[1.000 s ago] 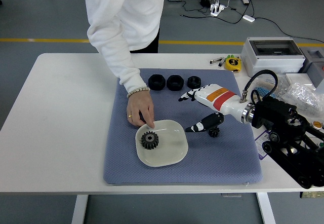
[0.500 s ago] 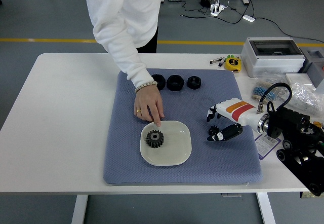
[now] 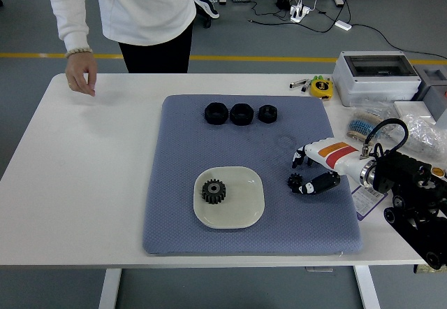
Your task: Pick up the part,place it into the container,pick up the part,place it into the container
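Note:
A white dish [image 3: 246,212] sits on the blue mat [image 3: 174,211] with a black gear [image 3: 213,191] in it. A small black gear [image 3: 295,180] lies on the mat to the dish's right. My right hand [image 3: 306,172] is low over this small gear, with fingers [image 3: 299,158] just behind it and the thumb [image 3: 316,184] beside it. The hand is partly closed and the gear rests on the mat. Three black round parts [image 3: 242,114] stand in a row at the mat's back. The left arm is out of view.
A person stands at the far left; one hand [image 3: 82,77] hangs at the table's far edge. A grey box [image 3: 377,77], a yellow tape measure [image 3: 321,87] and plastic bags [image 3: 419,128] sit at the right side.
The person nudged the dish a little to the right, then took the hand off it and stepped away to the far left. My right hand pulled back right and came down at the small gear.

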You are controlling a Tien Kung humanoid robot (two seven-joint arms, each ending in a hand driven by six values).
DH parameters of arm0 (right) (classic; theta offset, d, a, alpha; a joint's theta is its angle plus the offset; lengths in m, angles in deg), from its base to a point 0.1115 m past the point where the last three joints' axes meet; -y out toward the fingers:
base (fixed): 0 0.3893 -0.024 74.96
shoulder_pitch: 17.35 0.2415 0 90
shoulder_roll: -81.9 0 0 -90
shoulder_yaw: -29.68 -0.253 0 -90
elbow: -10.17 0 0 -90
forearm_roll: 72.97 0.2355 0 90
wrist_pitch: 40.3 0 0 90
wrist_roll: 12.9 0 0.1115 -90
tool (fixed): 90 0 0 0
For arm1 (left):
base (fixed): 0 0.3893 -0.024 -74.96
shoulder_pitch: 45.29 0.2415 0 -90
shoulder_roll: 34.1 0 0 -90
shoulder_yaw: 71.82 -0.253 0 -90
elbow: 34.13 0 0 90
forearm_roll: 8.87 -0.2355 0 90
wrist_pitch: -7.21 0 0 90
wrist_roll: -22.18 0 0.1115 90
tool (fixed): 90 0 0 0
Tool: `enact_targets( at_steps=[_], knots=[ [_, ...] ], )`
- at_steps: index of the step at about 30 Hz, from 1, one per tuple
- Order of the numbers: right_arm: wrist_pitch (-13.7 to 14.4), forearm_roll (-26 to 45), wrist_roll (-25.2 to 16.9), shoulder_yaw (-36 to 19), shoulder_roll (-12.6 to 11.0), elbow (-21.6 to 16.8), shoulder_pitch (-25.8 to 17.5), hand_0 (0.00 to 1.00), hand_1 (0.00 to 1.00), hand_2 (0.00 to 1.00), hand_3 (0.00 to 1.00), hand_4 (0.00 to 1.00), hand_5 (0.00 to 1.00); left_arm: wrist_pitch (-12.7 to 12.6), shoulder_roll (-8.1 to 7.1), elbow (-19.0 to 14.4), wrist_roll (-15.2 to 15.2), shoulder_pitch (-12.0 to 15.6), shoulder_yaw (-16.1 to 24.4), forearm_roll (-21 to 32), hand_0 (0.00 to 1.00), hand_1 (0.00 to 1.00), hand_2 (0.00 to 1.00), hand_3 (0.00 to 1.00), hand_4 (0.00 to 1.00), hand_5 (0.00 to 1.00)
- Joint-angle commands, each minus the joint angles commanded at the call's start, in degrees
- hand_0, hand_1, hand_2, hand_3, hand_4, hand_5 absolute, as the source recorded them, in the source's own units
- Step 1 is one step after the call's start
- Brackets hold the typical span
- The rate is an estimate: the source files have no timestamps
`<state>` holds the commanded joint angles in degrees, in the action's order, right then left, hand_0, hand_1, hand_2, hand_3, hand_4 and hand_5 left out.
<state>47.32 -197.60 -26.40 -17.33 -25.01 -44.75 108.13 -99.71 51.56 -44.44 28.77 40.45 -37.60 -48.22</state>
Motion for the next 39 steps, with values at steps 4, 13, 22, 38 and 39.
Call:
enact_targets(
  at_steps=[4, 13, 22, 38, 39],
  knots=[
    [0.23, -0.09, -0.19, 0.08, -0.02, 0.24, -0.1, 0.381, 0.447, 0.522, 0.523, 0.844, 0.46, 0.0, 0.02, 0.0, -0.01, -0.02, -0.04, 0.04, 0.692, 0.655, 0.706, 0.567, 0.65, 0.577],
    [0.57, 0.03, -0.49, 0.42, 0.09, 0.72, -0.24, 0.323, 0.416, 0.5, 0.514, 0.827, 0.454, 0.05, 0.08, 0.0, 0.15, 0.03, 0.25, -0.43, 0.692, 0.656, 0.706, 0.567, 0.65, 0.577],
    [1.43, 0.39, -0.97, 0.68, 0.15, 0.83, -0.24, 0.233, 0.336, 0.45, 0.5, 0.797, 0.451, 0.17, 0.08, 0.0, 0.2, -0.11, 0.19, -0.57, 0.692, 0.655, 0.706, 0.567, 0.649, 0.578],
    [1.96, 1.27, -1.68, 0.97, 0.22, 0.68, -0.37, 0.145, 0.227, 0.377, 0.489, 0.745, 0.444, 0.46, -0.02, 0.0, 0.23, -0.12, 0.2, -0.98, 0.691, 0.652, 0.704, 0.567, 0.648, 0.575],
    [2.0, 1.35, -1.72, 0.95, 0.22, 0.69, -0.37, 0.145, 0.227, 0.377, 0.489, 0.745, 0.444, 0.48, -0.04, 0.0, 0.22, -0.13, 0.16, -1.01, 0.691, 0.652, 0.704, 0.567, 0.648, 0.575]
  ],
)
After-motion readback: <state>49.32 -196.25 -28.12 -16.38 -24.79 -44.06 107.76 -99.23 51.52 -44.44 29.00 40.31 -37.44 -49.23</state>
